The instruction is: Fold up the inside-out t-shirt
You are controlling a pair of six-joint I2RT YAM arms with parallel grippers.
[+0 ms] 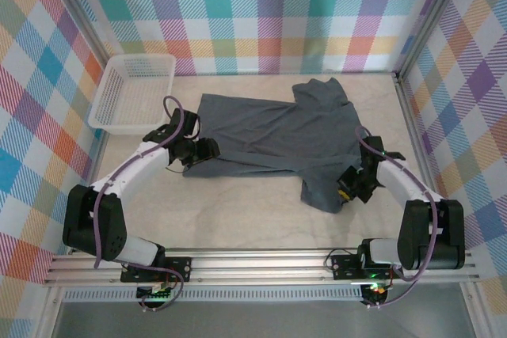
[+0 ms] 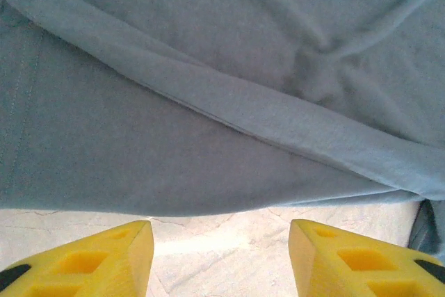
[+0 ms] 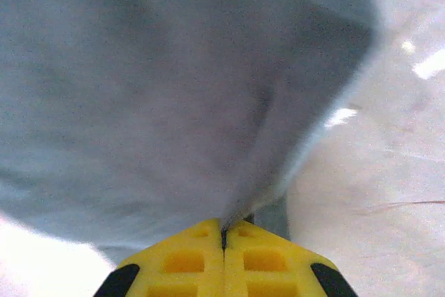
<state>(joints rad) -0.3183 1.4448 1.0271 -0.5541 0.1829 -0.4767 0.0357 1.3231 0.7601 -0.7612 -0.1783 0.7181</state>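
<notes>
The soft, creased slate-grey t-shirt (image 1: pixel 269 136) lay spread at frame centre. The left gripper (image 2: pixel 220 231) stood parted and empty at its folded hem. The right gripper (image 3: pixel 223 231) clenched fabric at lower right.

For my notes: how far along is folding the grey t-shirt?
Early. The dark grey soft-fabric t-shirt lies mostly spread flat, only its near edge doubled over. The right gripper pinches its near-right part; the left gripper stands open at the near-left edge. The main folds remain.
</notes>
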